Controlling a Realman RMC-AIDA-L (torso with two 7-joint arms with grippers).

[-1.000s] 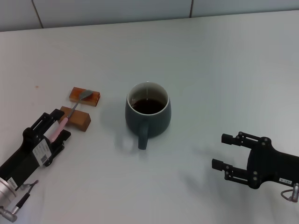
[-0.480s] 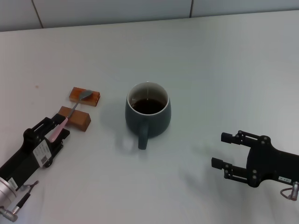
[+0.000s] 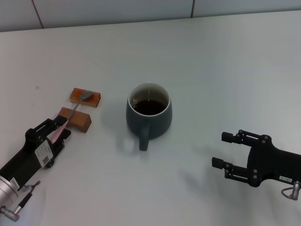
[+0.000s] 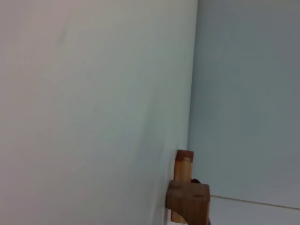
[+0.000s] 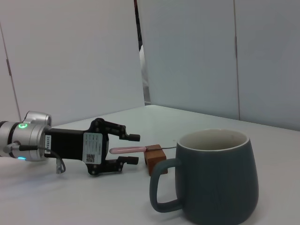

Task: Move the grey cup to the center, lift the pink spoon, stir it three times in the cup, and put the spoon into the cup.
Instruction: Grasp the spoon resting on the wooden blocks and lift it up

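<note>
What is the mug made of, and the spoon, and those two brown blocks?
The mug looks like glazed ceramic: smooth blue-grey wall, pale rim, soft shine. The spoon seems to have a dull grey metal bowl and a pale pink handle, probably plastic. The two blocks look like varnished wood, orange-brown with a slight gloss.

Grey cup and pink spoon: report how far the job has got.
Done: the grey cup stands mid-table. In hand: the left gripper, jaws closing, is around the pink spoon handle, which lies across two wooden blocks. The right gripper sits open nearby. Left: lifting, stirring, dropping the spoon in.
</note>
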